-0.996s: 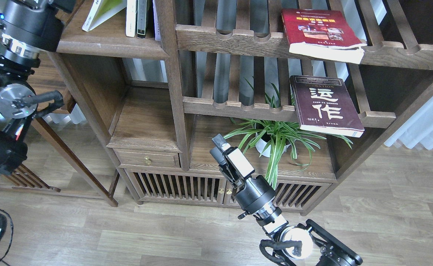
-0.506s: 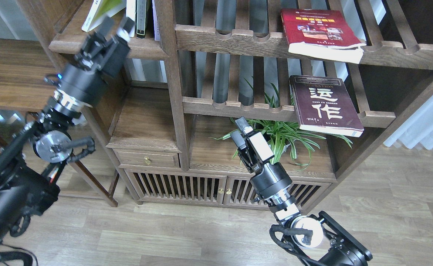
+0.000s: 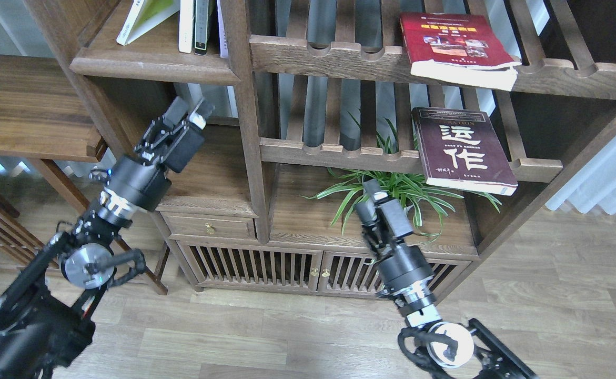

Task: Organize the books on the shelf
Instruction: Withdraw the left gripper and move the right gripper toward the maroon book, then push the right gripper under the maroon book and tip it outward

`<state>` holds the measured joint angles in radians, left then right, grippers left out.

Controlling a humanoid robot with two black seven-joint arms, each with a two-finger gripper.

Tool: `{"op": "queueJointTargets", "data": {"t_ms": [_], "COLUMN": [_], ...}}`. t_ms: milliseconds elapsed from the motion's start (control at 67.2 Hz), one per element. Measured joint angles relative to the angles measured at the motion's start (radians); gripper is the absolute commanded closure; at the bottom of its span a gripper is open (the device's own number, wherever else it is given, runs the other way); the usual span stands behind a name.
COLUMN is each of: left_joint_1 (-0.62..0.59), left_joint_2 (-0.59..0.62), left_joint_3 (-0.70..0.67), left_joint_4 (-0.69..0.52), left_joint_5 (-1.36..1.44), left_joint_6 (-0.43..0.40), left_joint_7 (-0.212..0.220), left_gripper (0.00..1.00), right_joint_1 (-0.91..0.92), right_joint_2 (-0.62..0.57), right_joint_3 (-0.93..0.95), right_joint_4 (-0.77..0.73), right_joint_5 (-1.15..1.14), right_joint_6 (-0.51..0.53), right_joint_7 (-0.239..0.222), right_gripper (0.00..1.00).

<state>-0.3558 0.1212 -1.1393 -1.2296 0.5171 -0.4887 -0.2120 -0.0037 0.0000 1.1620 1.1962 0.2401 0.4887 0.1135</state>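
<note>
Resting on the notched slatted rack up and to the right of the right gripper, the dark maroon paperback is seen lying flat, cover up, its lower edge and page block overhanging the rack's front rail. Higher still, on the upper slatted rack, the red paperback lies the same way, with its white page edge sagging slightly past the rail. The yellow-green book is seen leaning on the solid plank shelf, above and slightly left of the left gripper, beside thin upright volumes.

Nothing is held by either gripper. The left gripper's fingers are seen parted a little, in front of the compartment below the plank shelf. Whether the right gripper's fingers are parted cannot be told; they are seen nearly end-on, against the spider plant.

The paperbacks are judged light but floppy: a soft cover bends when lifted by one corner, and glossy covers may slip between narrow fingers. A hold is best taken on the overhanging lower edge of the maroon book, across its full thickness and near the spine side, where the block is stiffest. The slats beneath leave little room for a finger, so the free edge is the likely entry. Pages may fan open if only the cover is pinched.
</note>
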Motion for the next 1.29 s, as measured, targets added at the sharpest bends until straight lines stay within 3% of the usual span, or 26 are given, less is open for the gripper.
{"op": "queueJointTargets", "data": {"t_ms": [283,446,803,937,1294], "left_joint_1": [0.028,0.041,0.065,0.058,0.056], "left_joint_2": [-0.067,-0.082,-0.083,-0.083,-0.108], "left_joint_3": [0.084,0.130,0.139,0.135,0.134], "left_joint_4": [0.013,0.028,0.032,0.027,0.022], "left_joint_5": [0.002,0.003,0.003,0.003,0.002], "left_joint_6": [0.000,0.000,0.000,0.000,0.000], "left_joint_7": [0.039,0.042,0.043,0.044,0.107], "left_gripper": [0.01,0.01,0.01,0.01,0.01], "right_joint_1": [-0.023,-0.009,0.039,0.060,0.173], "right_joint_2": [0.000,0.000,0.000,0.000,0.000], "right_joint_3": [0.065,0.136,0.172,0.173,0.240], "right_joint_4": [-0.001,-0.009,-0.063,-0.110,-0.231], "right_joint_5": [0.010,0.010,0.016,0.033,0.039], "right_joint_6": [0.000,-0.018,-0.223,-0.252,-0.302], "right_joint_7": [0.088,0.094,0.092,0.092,0.092], "right_gripper": [0.01,0.01,0.01,0.01,0.02]}}
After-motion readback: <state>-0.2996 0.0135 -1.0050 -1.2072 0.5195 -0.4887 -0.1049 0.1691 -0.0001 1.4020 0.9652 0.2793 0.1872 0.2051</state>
